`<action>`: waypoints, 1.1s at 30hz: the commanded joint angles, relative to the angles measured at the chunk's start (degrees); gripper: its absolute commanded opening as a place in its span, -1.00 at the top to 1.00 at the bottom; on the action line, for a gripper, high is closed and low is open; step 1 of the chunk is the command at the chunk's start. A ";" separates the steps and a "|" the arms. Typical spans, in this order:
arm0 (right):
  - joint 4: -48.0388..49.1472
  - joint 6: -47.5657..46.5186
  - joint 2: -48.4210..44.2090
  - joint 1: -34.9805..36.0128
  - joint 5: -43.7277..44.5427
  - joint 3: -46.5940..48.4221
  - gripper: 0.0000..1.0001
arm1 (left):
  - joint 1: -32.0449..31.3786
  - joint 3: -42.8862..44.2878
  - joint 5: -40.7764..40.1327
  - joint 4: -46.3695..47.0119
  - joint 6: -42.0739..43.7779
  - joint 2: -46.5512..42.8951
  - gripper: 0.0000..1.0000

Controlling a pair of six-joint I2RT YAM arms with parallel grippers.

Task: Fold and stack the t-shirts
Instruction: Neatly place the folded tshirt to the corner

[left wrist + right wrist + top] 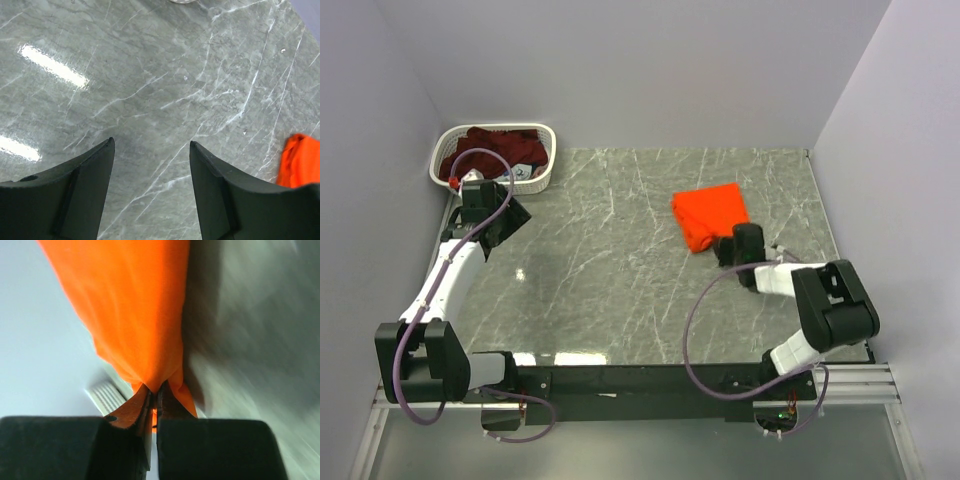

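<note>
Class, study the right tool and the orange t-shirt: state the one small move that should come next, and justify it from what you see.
Probably slide the right tool to the right, drawing the whole t-shirt along: its jaws are shut on the orange t-shirt, which lies loosely folded on the table.

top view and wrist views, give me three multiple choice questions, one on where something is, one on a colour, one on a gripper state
1. The maroon t-shirt lies: A on the floor; B in the white basket; C over an arm.
2. The right gripper pinches a t-shirt coloured: A orange; B blue; C white.
3. The left gripper is: A shut on cloth; B shut, empty; C open, empty.
Answers: B, maroon cloth fills the basket at the far left corner. A, the orange t-shirt runs into its shut jaws. C, bare table shows between its spread fingers.
</note>
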 commanded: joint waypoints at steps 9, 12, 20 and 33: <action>-4.04 -13.73 13.97 -19.70 -3.41 21.35 1.00 | 0.81 -0.38 0.48 1.48 0.94 -1.45 -0.33; -4.56 -15.58 18.10 -22.51 -4.21 24.60 1.00 | 1.07 -0.47 0.39 1.56 1.03 -1.54 -0.33; -3.25 -16.11 25.49 -27.09 -5.70 33.30 1.00 | 1.34 -0.47 0.04 1.48 1.03 -0.93 -0.33; -8.51 -16.19 35.86 -27.88 -3.77 50.17 1.00 | 1.43 -0.56 -0.75 1.65 1.56 0.04 -0.33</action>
